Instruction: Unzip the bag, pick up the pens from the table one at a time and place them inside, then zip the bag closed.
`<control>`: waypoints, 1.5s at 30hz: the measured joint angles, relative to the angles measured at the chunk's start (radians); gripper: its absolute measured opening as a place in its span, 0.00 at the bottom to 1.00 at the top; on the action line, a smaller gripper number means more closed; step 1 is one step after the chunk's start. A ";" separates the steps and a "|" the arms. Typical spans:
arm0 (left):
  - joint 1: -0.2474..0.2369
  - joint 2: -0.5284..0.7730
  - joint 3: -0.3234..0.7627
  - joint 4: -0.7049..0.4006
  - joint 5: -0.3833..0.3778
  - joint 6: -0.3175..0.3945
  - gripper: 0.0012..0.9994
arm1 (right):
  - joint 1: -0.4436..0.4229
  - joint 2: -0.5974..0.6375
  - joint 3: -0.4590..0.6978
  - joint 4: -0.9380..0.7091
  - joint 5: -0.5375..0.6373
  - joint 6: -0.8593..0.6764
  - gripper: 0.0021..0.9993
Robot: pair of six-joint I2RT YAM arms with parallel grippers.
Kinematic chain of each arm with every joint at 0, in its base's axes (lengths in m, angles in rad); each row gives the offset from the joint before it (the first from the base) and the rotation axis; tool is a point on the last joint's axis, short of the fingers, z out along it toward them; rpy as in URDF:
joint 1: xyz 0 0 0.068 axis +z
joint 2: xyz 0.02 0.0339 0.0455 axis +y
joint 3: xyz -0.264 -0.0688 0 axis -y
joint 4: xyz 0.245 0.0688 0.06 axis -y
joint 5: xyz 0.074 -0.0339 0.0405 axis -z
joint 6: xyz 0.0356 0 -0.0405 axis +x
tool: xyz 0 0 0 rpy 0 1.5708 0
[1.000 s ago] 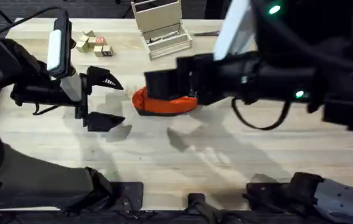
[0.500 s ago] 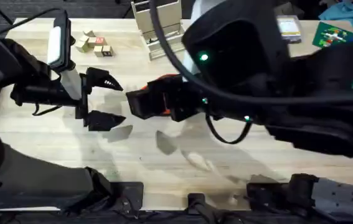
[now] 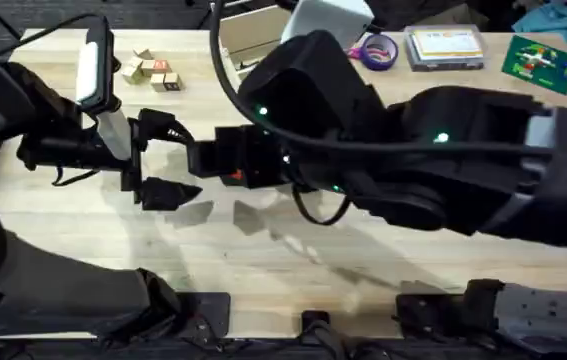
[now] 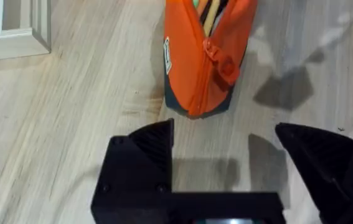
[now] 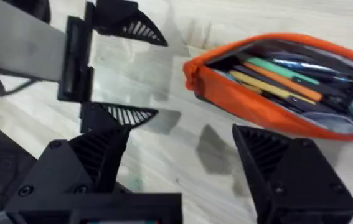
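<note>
We see bare table (image 4: pixel 70 124) between left gripper (image 4: pixel 226 155) and bag (image 4: pixel 204 62); right gripper (image 5: pixel 182 162) crowds alongside.

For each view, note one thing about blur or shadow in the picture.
Overhead: the right arm looms large, dark and blurred, hiding most of the bag. Left wrist: soft grey shadows fall on the table beside the bag. Right wrist: the open bag and its pens look smeared.
</note>
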 joint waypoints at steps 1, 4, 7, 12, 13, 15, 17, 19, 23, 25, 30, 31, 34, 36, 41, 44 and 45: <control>0.000 0.000 0.000 0.000 0.000 0.000 0.99 | 0.000 0.004 0.000 0.015 0.000 0.004 1.00; 0.000 0.000 0.000 0.000 0.000 0.000 0.99 | 0.000 0.019 0.000 0.054 0.000 0.010 1.00; 0.000 0.000 0.000 0.000 0.000 0.000 0.99 | 0.000 0.045 0.000 0.079 0.000 0.015 1.00; 0.000 0.000 0.000 0.000 0.000 0.000 0.99 | 0.000 0.096 0.000 0.132 0.000 0.018 1.00; 0.000 0.000 0.000 0.000 0.000 0.000 0.99 | 0.000 0.104 0.000 0.140 0.000 0.019 1.00; 0.000 0.000 0.000 0.000 0.000 0.000 0.99 | 0.000 0.119 0.000 0.162 0.000 0.019 1.00; 0.000 0.000 0.000 0.000 0.000 0.000 0.99 | 0.000 0.137 0.000 0.177 0.000 0.019 0.99; 0.000 0.000 0.000 0.000 0.000 0.000 0.99 | 0.000 0.197 0.000 0.198 0.000 0.019 0.99; 0.000 0.000 0.000 0.000 0.000 0.000 0.99 | 0.000 0.239 0.000 0.216 0.000 0.019 0.98; 0.000 0.000 0.000 0.000 0.000 0.000 0.99 | 0.000 0.261 0.000 0.231 0.000 0.019 0.96; 0.000 0.000 0.000 0.000 0.000 0.000 0.99 | 0.000 0.312 0.000 0.268 0.003 0.019 0.89; 0.000 0.000 0.000 0.000 0.000 0.000 0.99 | 0.000 0.318 0.000 0.275 0.007 0.019 0.88; 0.000 0.000 0.000 0.000 0.000 0.000 0.99 | 0.000 0.328 0.000 0.284 0.040 0.020 0.84; 0.000 0.000 0.000 0.001 0.000 0.000 0.99 | 0.002 0.334 0.000 0.304 0.082 0.022 0.79; 0.000 0.000 0.000 0.001 0.000 0.000 0.99 | 0.002 0.353 0.000 0.328 0.112 0.023 0.67; 0.000 0.000 0.000 0.001 0.000 0.000 0.99 | 0.002 0.364 0.000 0.330 0.132 0.022 0.56; 0.000 0.000 0.000 0.001 0.000 0.000 0.99 | 0.002 0.366 0.000 0.330 0.138 0.023 0.53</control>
